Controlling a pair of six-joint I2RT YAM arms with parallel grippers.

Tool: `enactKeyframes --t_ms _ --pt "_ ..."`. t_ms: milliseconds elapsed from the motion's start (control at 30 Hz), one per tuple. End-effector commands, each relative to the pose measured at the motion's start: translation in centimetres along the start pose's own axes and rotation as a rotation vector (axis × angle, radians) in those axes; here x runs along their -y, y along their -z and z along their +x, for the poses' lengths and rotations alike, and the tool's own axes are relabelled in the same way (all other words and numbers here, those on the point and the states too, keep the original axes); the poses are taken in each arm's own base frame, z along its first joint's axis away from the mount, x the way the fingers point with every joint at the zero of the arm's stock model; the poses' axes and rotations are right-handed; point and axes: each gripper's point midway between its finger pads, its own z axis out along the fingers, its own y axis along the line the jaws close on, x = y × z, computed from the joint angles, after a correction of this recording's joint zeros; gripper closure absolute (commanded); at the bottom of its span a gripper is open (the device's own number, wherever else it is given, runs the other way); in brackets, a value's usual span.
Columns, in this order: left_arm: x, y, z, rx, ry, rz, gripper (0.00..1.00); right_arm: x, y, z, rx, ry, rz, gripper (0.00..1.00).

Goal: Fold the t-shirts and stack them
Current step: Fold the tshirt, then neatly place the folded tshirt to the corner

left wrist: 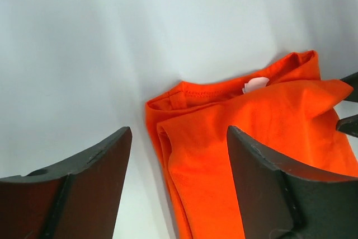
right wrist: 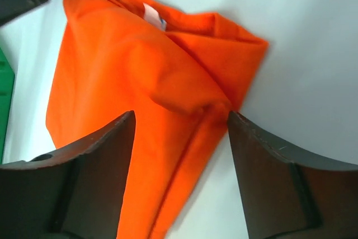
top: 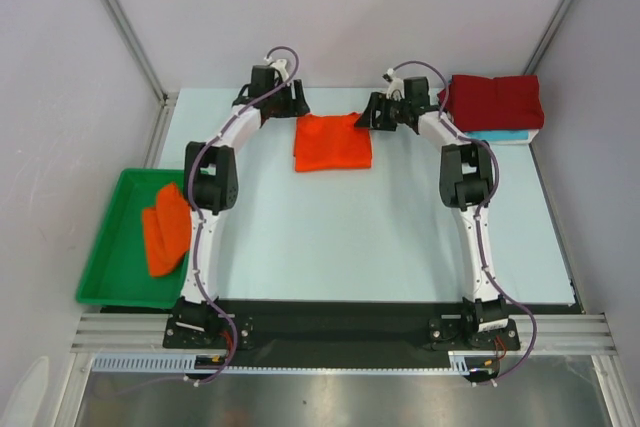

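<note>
A folded orange t-shirt (top: 333, 143) lies at the far middle of the table. My left gripper (top: 296, 107) is at its far left corner, open, jaws straddling the shirt's left edge (left wrist: 184, 166). My right gripper (top: 372, 113) is at its far right corner, open, jaws over the right edge (right wrist: 184, 132). Neither holds cloth. A folded dark red t-shirt (top: 495, 100) lies on a turquoise one (top: 500, 135) at the far right. Crumpled orange t-shirts (top: 166, 230) lie in the green tray (top: 105, 257).
The tray sits at the table's left edge. White walls and frame posts (top: 120, 22) enclose the far side. The right gripper's tip shows at the right edge of the left wrist view (left wrist: 349, 104).
</note>
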Motion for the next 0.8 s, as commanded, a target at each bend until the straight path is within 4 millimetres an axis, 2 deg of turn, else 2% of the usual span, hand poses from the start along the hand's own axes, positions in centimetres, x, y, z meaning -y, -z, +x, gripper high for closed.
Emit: enactKeyframes --t_ms 0,33,67,133,167,200,233,300,333,433,533,767 --pt "4.2 5.6 -8.9 0.212 -0.136 -0.036 0.26 -3.1 3.9 -5.0 0.092 0.090 -0.006 0.27" --pt "4.4 6.1 -8.2 0.191 -0.135 -0.033 0.26 -3.9 5.0 -4.9 0.081 0.082 -0.007 0.27" --pt "6.0 8.3 -9.5 0.218 -0.144 -0.006 0.26 -3.9 5.4 -4.6 0.070 0.075 -0.007 0.27" --pt "7.8 9.2 -7.6 0.151 -0.142 0.104 0.27 -4.0 6.4 -4.2 0.054 0.063 -0.005 0.27" --pt "9.2 10.5 -7.6 0.143 -0.139 0.159 0.27 -3.8 6.8 -3.5 0.039 0.051 0.000 0.27" --pt "9.8 10.7 -6.8 0.117 -0.120 0.196 0.28 -3.6 7.2 -3.2 0.035 0.044 0.008 0.27" --pt "10.9 10.8 -4.6 0.056 -0.092 0.285 0.28 -3.4 7.2 -2.6 0.022 0.038 0.009 0.27" --pt "11.8 10.3 -2.2 -0.013 -0.014 0.365 0.29 -2.7 6.9 -1.1 -0.010 0.008 0.002 0.27" --pt "12.3 10.2 -0.1 -0.074 0.024 0.428 0.30 -2.5 6.7 -0.5 -0.025 -0.001 -0.002 0.27" --pt "12.1 8.8 3.7 -0.169 0.143 0.474 0.32 -1.7 5.8 1.0 -0.051 -0.040 -0.008 0.27" --pt "12.0 8.0 6.3 -0.233 0.188 0.494 0.33 -1.3 5.0 1.7 -0.068 -0.062 -0.014 0.27" --pt "11.2 6.2 9.2 -0.298 0.230 0.468 0.34 0.0 3.6 2.5 -0.078 -0.091 -0.016 0.27"
